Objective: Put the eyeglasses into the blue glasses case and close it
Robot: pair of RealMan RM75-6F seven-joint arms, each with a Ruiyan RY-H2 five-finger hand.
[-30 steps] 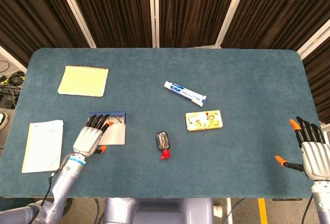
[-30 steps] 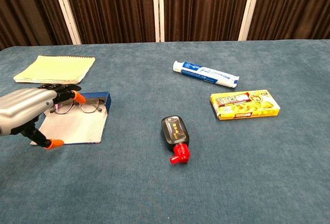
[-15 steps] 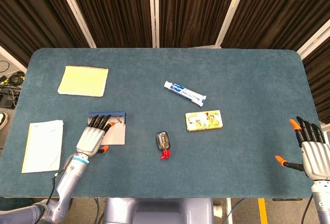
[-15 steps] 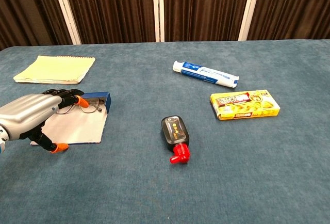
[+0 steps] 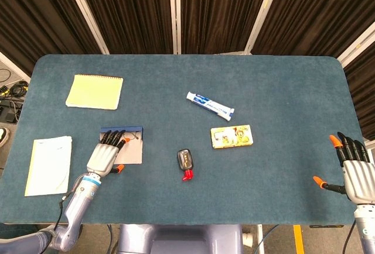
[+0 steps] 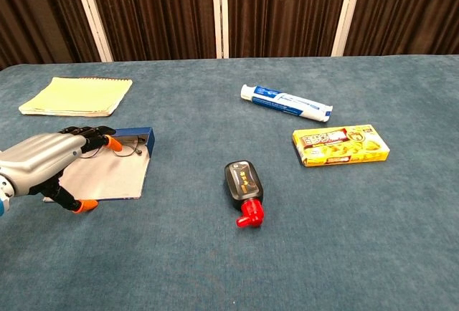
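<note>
The blue glasses case (image 5: 135, 153) (image 6: 107, 176) lies open on the left part of the table, its pale lining facing up. The eyeglasses (image 6: 126, 147) (image 5: 134, 137) lie inside it along the far blue wall. My left hand (image 5: 104, 157) (image 6: 39, 159) hovers low over the case's near left part, fingers stretched out toward the glasses and thumb out to the side, holding nothing. I cannot tell whether its fingertips touch the frame. My right hand (image 5: 354, 171) is far away at the table's right front corner, fingers spread and empty.
A yellow notepad (image 5: 95, 92) lies behind the case and a white booklet (image 5: 48, 165) to its left. A black bottle with a red cap (image 5: 186, 163), a yellow box (image 5: 231, 136) and a toothpaste tube (image 5: 210, 106) lie mid-table.
My left hand has moved slightly to the right and sunk a little lower over the case. The glasses, the case and my right hand have not moved.
</note>
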